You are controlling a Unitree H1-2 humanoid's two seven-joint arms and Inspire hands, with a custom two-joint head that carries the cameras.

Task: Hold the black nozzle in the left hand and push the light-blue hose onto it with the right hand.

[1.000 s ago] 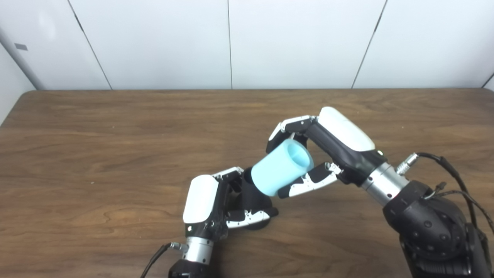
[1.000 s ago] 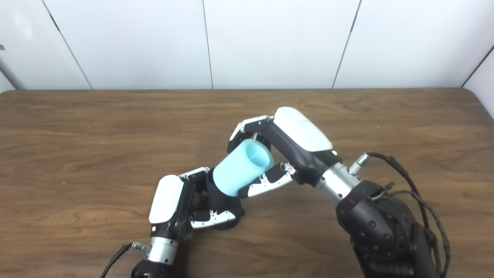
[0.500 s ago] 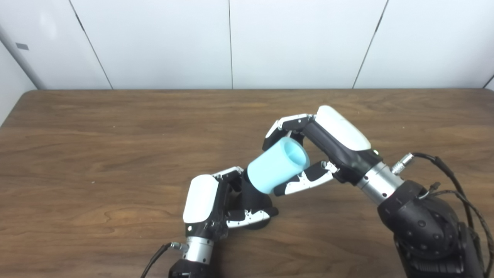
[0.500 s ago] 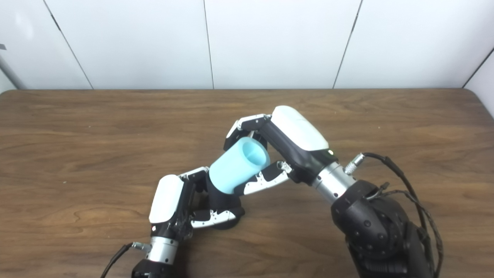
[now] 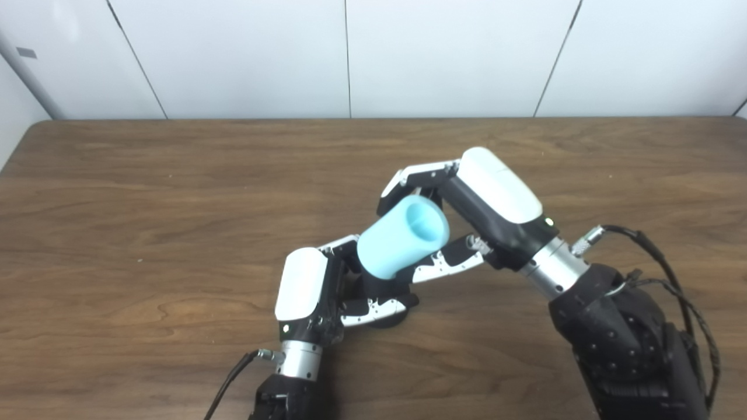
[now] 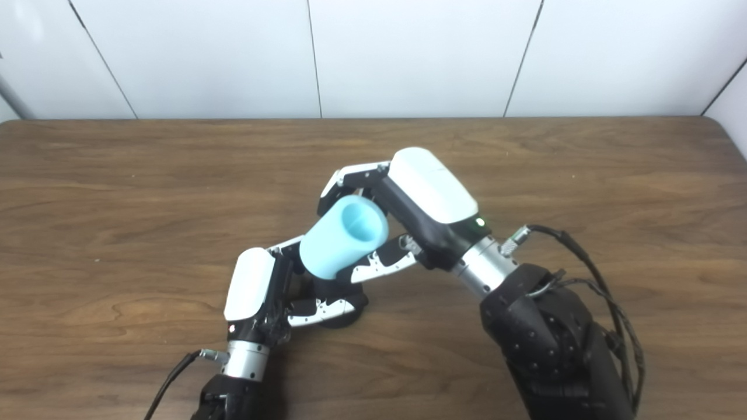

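Your right robot hand point(image 5: 461, 216) grips the short, thick-walled light-blue rubbery hose point(image 5: 401, 237) around its middle, its lower end meeting the black plastic nozzle point(image 5: 378, 287) that your left robot hand point(image 5: 327, 291) clasps upright on the brown wooden worktop point(image 5: 146, 221); both look light, the hose likely yielding and grippy, and no writing is readable.

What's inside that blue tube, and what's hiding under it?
The blue tube looks hollow at its open upper end, pale blue inside. Below its lower end sits the black nozzle, held by the left hand. Whether the nozzle's tip is inside the tube is hidden.
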